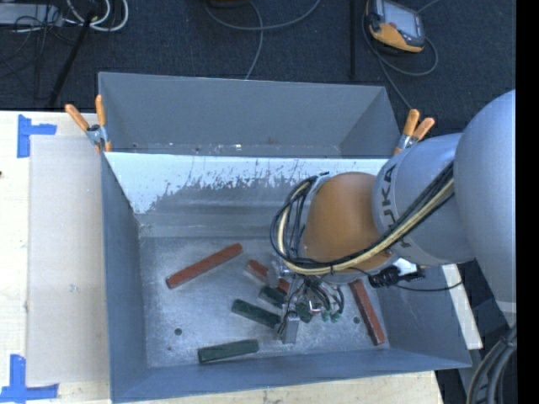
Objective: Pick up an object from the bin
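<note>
**Q:** Where are you, and how do your jaws stand?

**A:** My gripper (290, 322) is down near the floor of the grey bin (118, 251), at about five o'clock from the floor's middle. I cannot tell whether it is open or closed, or whether it has anything. My orange cover (341, 217) and cable loops (290, 225) sit right above it.

**Q:** What lies nearest?

**A:** A dark green bar (255, 312) lies flat just at my nine o'clock, and I cannot tell if I touch it. A shorter dark piece (273, 295) is at my eleven o'clock, with a small reddish piece (257, 269) beyond it. A reddish-brown stick (369, 311) lies at my three o'clock.

**Q:** And farther off?

**A:** A long reddish-brown bar (205, 265) lies at ten o'clock, well apart. A second green bar (228, 351) is at eight o'clock near the front wall.

**Q:** The surface and the room?

**A:** The floor is grey metal, speckled pale. Dark carpet (210, 40) lies beyond the bin at twelve o'clock.
</note>
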Controlling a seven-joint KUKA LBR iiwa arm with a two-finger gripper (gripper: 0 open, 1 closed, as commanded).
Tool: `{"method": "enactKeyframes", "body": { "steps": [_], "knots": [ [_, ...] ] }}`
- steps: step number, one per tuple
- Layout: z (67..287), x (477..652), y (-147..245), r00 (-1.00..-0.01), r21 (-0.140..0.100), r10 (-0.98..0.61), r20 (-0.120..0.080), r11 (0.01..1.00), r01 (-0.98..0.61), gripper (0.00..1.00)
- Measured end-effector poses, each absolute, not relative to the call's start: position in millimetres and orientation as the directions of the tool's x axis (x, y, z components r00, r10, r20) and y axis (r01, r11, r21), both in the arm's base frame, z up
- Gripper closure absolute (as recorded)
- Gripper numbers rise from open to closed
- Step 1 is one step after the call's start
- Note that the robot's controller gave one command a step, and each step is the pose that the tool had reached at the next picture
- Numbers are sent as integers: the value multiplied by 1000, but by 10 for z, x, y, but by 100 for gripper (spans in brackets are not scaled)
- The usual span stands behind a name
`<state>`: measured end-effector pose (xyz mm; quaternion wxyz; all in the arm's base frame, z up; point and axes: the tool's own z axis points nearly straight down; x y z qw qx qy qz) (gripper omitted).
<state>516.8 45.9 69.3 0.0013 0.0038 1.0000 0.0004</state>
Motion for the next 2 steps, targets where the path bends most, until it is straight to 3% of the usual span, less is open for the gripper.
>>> {"method": "enactKeyframes", "body": {
  "steps": [1,2],
  "knots": [
    [764,5208,454,-1000,2,10,-10,1000,10,100],
    [704,5172,450,-1000,1,12,-1,1000,12,0]
  ]
}}
